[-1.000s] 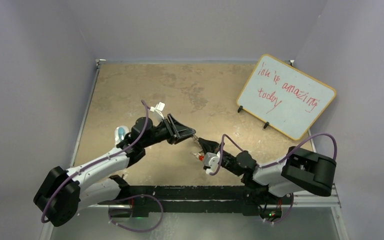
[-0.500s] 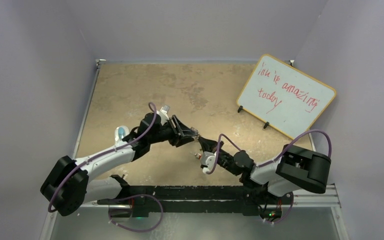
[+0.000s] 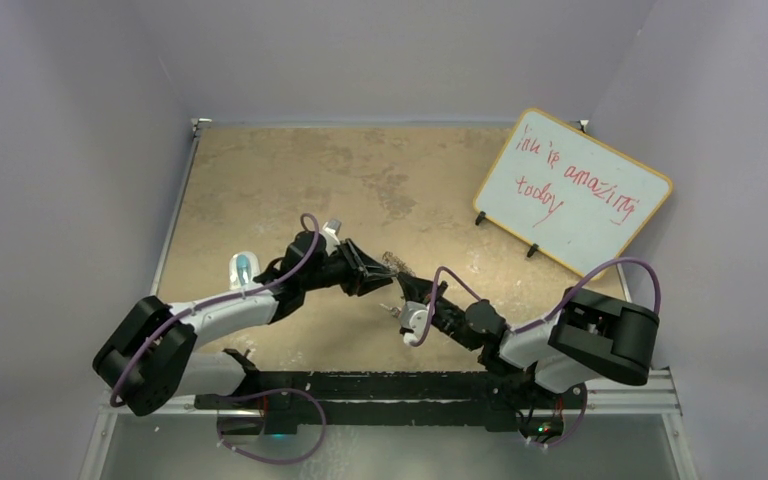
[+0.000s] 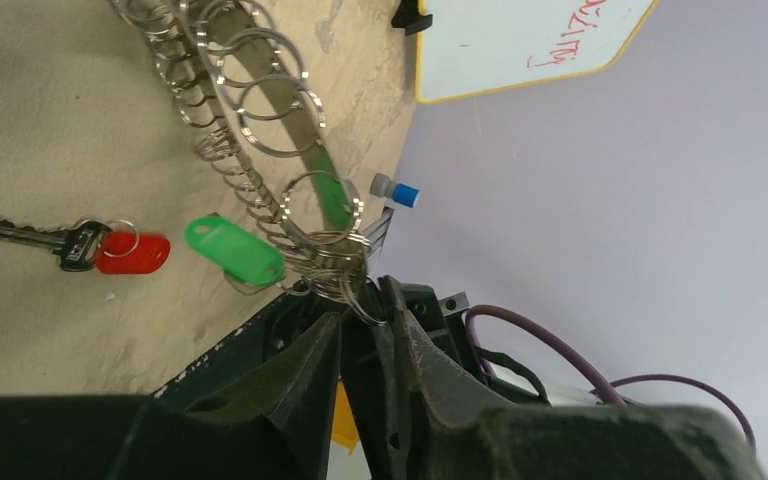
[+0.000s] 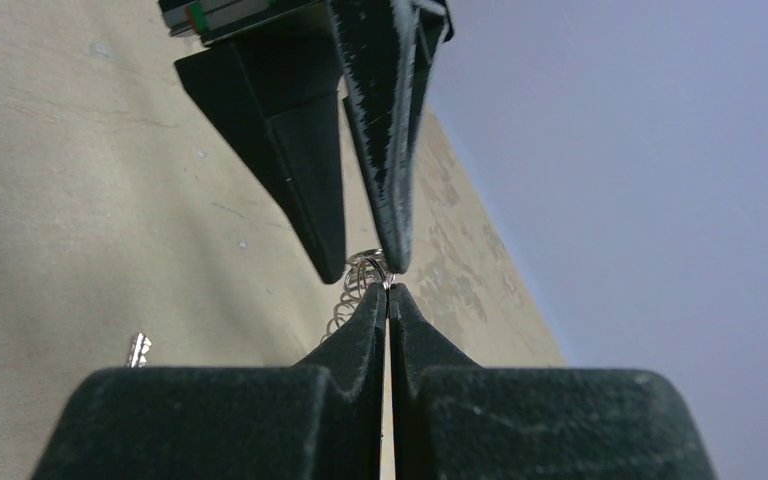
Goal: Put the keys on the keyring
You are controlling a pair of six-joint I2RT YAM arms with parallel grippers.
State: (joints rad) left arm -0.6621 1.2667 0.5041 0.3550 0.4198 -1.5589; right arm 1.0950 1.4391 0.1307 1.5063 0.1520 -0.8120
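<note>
My left gripper (image 4: 365,300) has its fingers a little apart around the bunch of small loops (image 4: 335,262) at the lower end of the keyring (image 4: 278,108); whether they press the metal, I cannot tell. My right gripper (image 5: 388,290) is closed tight, its tips touching one loop, I think to hold it steady for threading. The green-headed key (image 4: 234,250) hangs just beside the fringe, perhaps attached. The red-headed key (image 4: 80,243) lies flat on the tabletop (image 4: 80,120) at the left of the left wrist view, well apart from the ring, with bare room around it.
</note>
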